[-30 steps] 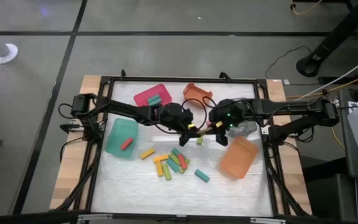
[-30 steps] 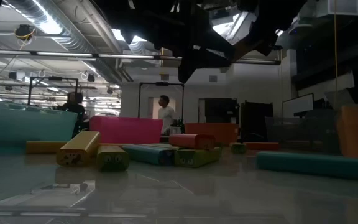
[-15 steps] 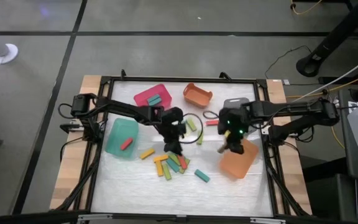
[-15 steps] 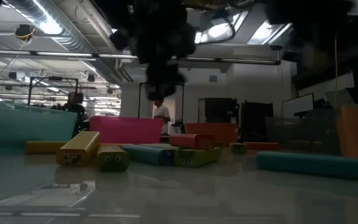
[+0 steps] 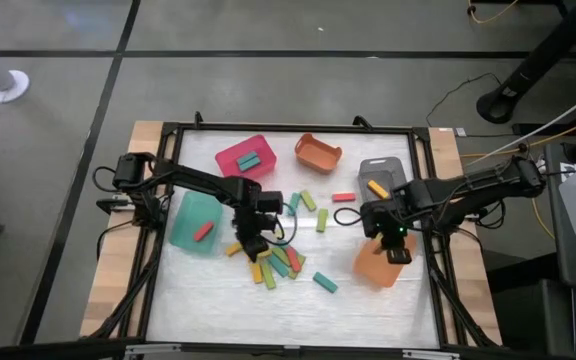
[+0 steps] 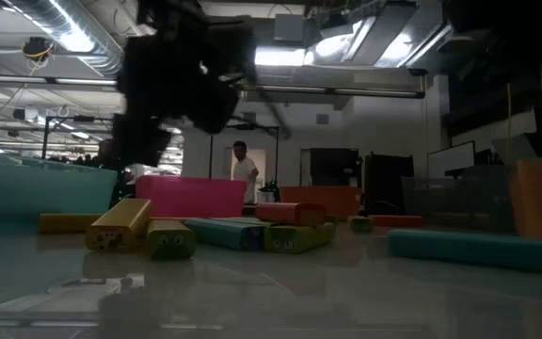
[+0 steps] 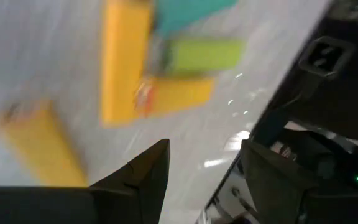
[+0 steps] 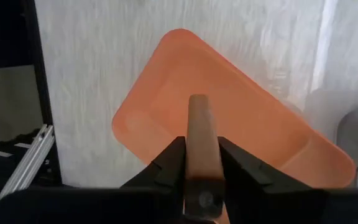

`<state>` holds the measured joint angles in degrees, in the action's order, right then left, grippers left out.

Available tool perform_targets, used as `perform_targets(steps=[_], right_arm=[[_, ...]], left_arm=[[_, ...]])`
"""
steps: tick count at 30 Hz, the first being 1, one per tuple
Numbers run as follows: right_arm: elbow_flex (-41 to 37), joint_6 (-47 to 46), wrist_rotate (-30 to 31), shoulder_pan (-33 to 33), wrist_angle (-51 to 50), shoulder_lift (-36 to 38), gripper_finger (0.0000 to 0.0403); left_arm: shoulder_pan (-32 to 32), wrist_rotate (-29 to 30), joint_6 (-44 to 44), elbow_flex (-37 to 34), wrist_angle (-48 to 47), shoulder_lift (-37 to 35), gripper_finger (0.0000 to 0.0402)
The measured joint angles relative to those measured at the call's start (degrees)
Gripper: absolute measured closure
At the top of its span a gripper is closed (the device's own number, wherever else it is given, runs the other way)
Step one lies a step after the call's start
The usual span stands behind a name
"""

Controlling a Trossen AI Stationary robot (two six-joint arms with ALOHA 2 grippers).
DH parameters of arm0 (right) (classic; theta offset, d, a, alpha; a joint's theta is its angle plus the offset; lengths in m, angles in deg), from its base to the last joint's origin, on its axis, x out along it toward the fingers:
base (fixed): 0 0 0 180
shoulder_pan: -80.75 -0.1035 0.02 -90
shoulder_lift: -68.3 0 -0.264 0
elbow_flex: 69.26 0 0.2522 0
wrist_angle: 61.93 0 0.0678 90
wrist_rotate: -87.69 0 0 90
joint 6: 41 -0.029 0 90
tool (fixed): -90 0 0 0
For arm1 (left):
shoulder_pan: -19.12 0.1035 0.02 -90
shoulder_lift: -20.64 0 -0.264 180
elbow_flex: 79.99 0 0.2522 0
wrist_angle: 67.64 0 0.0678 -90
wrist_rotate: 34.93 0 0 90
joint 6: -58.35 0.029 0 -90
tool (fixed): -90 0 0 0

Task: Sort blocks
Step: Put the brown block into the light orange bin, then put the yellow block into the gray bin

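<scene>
My right gripper is shut on a brown block above the orange bin, at the table's right near side. My left gripper is open and empty above the left end of the block pile, close to a lone yellow block. In the left wrist view, yellow and green blocks lie flat on the table below it. In the low view, the left gripper hangs blurred above the blocks. My right gripper pinches the brown block near its rear end between the two fingers, which lie along it. Its free end sticks out beyond the fingertips. The fingers point down from above, and the block is lifted clear over the orange bin.
A teal bin holds a red block, a pink bin two teal ones, a grey bin a yellow one. A second orange bin stands far. Loose green, red and teal blocks lie apart. A black frame rims the table.
The right gripper has carried the brown block from the table's middle toward the right and near edges, to above the orange bin. The left gripper has moved from the middle toward the left and near edges, to above the block pile.
</scene>
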<state>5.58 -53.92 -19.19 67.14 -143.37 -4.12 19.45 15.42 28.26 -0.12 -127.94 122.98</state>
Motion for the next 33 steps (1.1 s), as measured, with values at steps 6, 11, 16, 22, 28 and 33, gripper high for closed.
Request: perform_targets(steps=[6, 11, 16, 22, 28, 33], right_arm=[[0.0, -0.3, 3.3, -1.5, 0.0, 0.0, 0.0319], [0.0, -0.3, 3.4, -1.4, 0.1, 0.0, 0.0318], [0.0, -0.3, 3.4, -1.4, 0.2, 0.0, 0.0318], [0.0, -0.3, 3.4, -1.4, 0.2, 0.0, 0.0318], [0.0, -0.3, 3.4, -1.4, 0.3, 0.0, 0.0317], [0.0, -0.3, 3.4, -1.4, 0.2, 0.0, 0.0317]], left_arm=[[-1.8, 10.1, -3.8, 0.0, -7.0, 0.0, 0.0217], [-3.7, 19.8, -5.0, 0.0, -6.9, 0.0, 0.0217], [-5.7, 28.0, -6.0, 0.0, -6.9, 0.0, 0.0217], [-7.9, 34.7, -6.1, 0.0, -6.8, 0.0, 0.0217], [-9.0, 35.9, -5.6, -0.5, -2.9, 0.0, 0.0217], [-9.2, 36.1, -6.4, -3.0, 2.0, -0.2, 0.0217]])
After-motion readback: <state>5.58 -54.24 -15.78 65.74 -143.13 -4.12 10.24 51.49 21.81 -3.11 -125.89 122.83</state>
